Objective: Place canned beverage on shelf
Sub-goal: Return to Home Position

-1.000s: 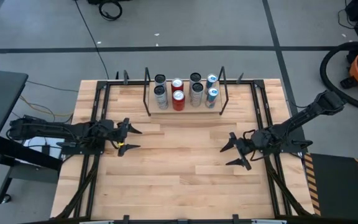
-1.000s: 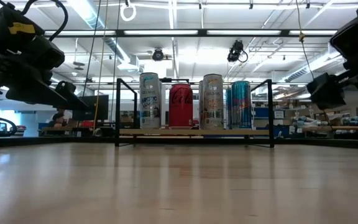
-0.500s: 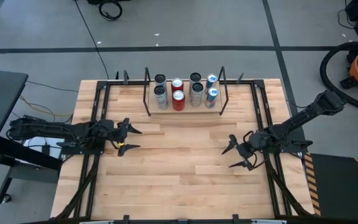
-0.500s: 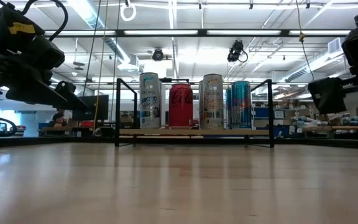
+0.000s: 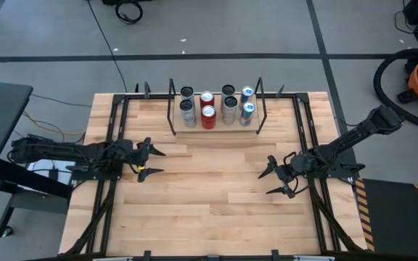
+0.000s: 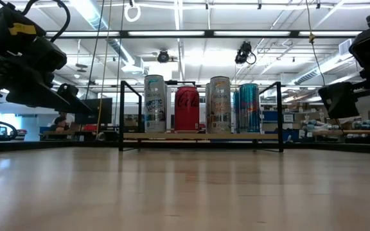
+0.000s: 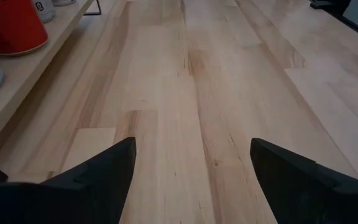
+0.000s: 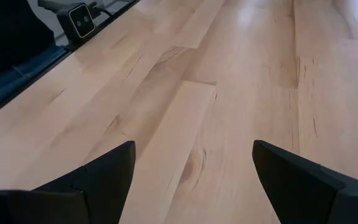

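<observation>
eight cans (image 5: pixel 208 114) sit in two rows on the shelf (image 6: pixel 198 136), so we read this as the homing step: left gripper (image 5: pixel 158 162) and right gripper (image 5: pixel 265 184) both gape wide and empty over the table (image 5: pixel 216 210), next we just park both arms.

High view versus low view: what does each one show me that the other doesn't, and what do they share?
Only the high view: the cans stand two deep on the shelf, eight in all, and the left gripper and right gripper are both open, over the table well short of the shelf. Only the low view: the front cans' sides, with the red can second from the picture's left, and the room behind. Both: the loaded shelf and the two arms flanking it.
</observation>
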Robot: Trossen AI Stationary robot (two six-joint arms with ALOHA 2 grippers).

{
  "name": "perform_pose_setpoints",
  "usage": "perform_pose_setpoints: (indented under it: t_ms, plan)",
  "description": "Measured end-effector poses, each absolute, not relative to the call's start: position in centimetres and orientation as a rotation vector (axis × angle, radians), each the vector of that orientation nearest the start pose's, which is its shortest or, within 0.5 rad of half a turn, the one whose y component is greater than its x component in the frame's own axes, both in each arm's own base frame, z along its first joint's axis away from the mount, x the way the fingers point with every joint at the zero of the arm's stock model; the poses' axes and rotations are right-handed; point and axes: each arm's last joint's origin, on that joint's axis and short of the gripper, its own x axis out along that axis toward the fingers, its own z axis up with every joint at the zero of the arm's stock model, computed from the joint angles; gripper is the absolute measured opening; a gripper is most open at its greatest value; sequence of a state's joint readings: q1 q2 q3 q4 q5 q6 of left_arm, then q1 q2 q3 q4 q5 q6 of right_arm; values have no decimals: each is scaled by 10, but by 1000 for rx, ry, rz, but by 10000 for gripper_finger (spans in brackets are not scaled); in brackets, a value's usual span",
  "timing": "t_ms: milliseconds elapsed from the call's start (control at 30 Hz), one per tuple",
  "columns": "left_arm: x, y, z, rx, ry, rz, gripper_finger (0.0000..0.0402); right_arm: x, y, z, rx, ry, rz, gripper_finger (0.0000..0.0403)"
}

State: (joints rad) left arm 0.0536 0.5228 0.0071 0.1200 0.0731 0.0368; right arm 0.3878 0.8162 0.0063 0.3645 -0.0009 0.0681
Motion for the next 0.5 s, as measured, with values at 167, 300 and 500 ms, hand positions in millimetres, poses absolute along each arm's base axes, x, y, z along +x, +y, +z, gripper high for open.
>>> perform_pose_setpoints:
  t_ms: [167, 300, 500]
  plan:
    - [123, 4, 130, 11, 393, -26, 318, 129, 53, 118, -20, 452, 367, 332]
    - [123, 4, 131, 12, 382, -26, 318, 128, 52, 119, -19, 447, 367, 332]
    - [121, 4, 138, 16, 312, -25, 318, 127, 50, 130, 2, 356, 359, 332]
